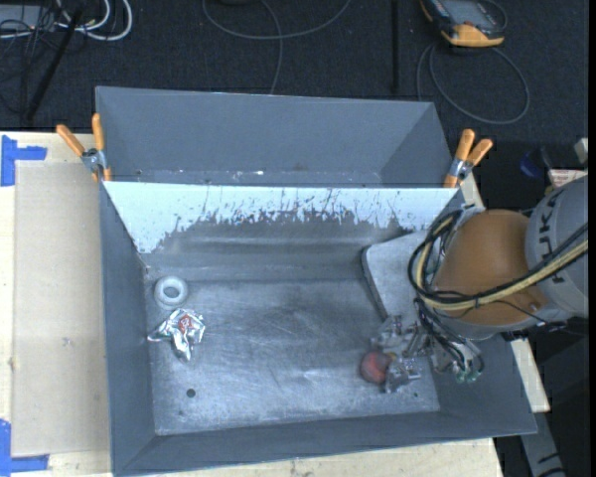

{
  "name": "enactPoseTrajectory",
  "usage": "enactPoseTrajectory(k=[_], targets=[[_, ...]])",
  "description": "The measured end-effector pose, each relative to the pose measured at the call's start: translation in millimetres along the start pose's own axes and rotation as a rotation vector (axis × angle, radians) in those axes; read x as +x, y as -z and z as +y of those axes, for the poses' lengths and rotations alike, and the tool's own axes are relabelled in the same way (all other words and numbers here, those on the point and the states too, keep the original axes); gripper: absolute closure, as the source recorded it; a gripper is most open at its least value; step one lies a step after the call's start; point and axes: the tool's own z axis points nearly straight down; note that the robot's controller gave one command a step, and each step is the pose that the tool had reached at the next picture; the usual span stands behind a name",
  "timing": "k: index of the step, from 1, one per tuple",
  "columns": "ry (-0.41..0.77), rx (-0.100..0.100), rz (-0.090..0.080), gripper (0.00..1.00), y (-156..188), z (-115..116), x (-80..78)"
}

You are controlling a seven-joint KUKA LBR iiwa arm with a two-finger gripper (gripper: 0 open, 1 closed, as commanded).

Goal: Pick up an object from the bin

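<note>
My gripper [395, 358] is low in the bin's near right corner, its fingers pointing down at the floor. A small dull-red round thing [374, 368] lies right beside the fingers, on their left, touching or almost touching them. Whether it sits between the fingers cannot be made out. Far off at the left lie a white ring-shaped roll [171, 290] and a crumpled piece of silver foil with a red spot [182, 330].
The arm with its orange dome and looped cables hangs over the bin's right wall. A grey flat sheet [387, 269] leans along the right wall just behind the gripper. A small dark speck [191, 395] lies near the front left.
</note>
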Motion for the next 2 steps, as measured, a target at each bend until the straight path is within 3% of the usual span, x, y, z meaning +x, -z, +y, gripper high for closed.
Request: enactPoseTrajectory(k=[1,2], targets=[[0.027,0.000,0.002,1.00,120.8,6.1,-2.0],[0.305,-0.001,0.004,1.00,192.2,5.5,-1.5]])
